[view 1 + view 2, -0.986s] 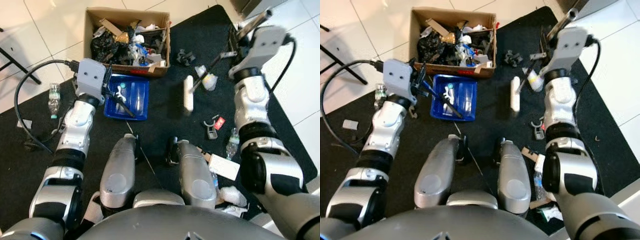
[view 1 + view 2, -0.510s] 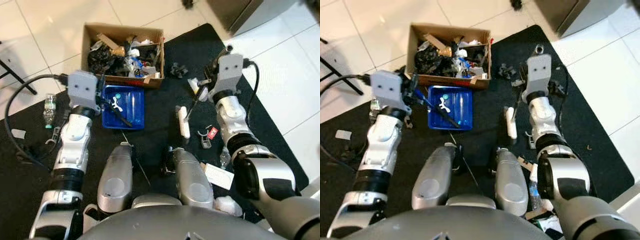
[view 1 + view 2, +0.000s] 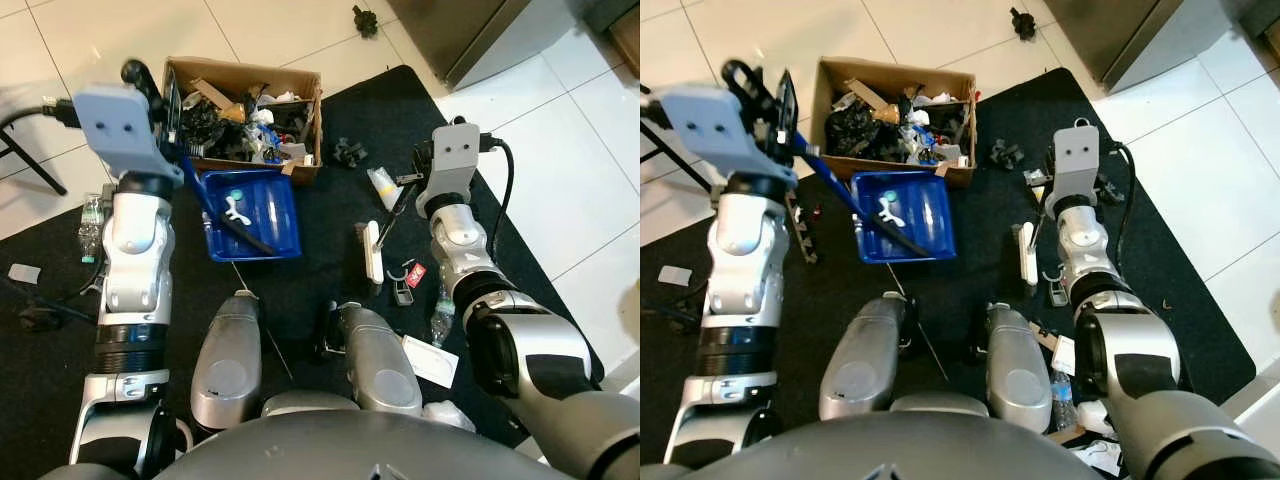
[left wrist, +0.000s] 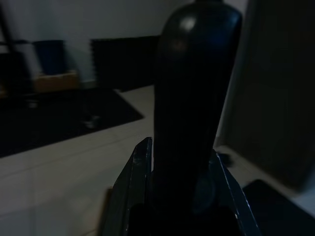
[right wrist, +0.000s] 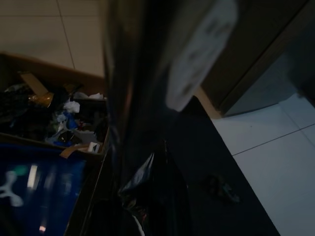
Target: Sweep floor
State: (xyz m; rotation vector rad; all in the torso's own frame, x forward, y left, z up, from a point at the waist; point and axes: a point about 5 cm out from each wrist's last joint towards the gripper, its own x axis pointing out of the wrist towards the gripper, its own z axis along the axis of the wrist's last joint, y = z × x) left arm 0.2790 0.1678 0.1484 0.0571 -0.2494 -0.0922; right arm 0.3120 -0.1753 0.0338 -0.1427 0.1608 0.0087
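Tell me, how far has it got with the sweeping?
Done: a few bits already lie in the blue dustpan, and the box is full of rubbish. In hand: the left gripper holds the dustpan's handle, and the right gripper holds the brush on the mat. Left: a bottle, a red clip and other scraps are scattered beside the brush.

The left gripper [image 3: 768,88] has risen, tilting the blue dustpan [image 3: 905,215], while the brush [image 3: 373,253] swept nearer.

White brush [image 3: 373,253] and blue dustpan [image 3: 252,211] on black mat [image 3: 330,150].
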